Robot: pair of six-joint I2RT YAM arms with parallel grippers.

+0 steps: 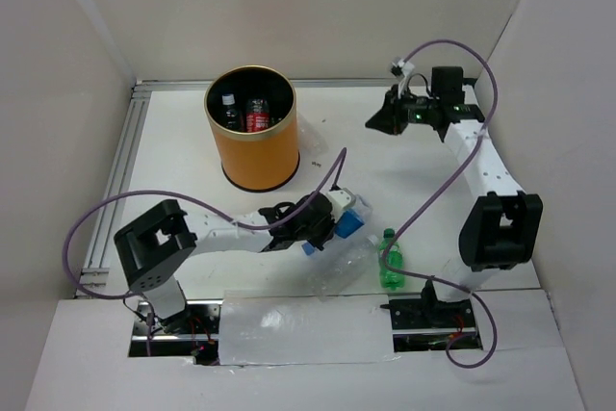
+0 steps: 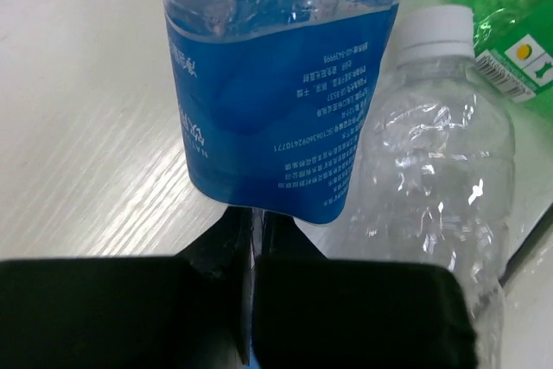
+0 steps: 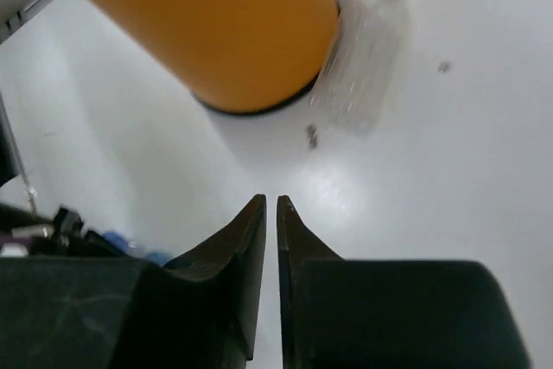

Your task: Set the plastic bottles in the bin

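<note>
My left gripper [image 1: 325, 225] is shut on the crushed blue-tinted bottle [image 1: 350, 222], low over the table at front centre. In the left wrist view the jaws [image 2: 257, 213] pinch the bottle's clear neck end [image 2: 276, 110]. A clear bottle with a white cap [image 2: 436, 162] lies right beside it, also seen in the top view [image 1: 342, 269]. The green bottle [image 1: 391, 263] lies just right of that, with its edge in the left wrist view [image 2: 510, 15]. The orange bin [image 1: 252, 134] stands at the back left with bottles inside. My right gripper [image 1: 377, 122] is slightly open and empty, raised right of the bin.
In the right wrist view [image 3: 269, 202] the bin's orange wall [image 3: 216, 23] is ahead, with a blurred clear bottle [image 3: 363, 49] lying against its base. White enclosure walls surround the table. An aluminium rail [image 1: 115, 175] runs along the left edge.
</note>
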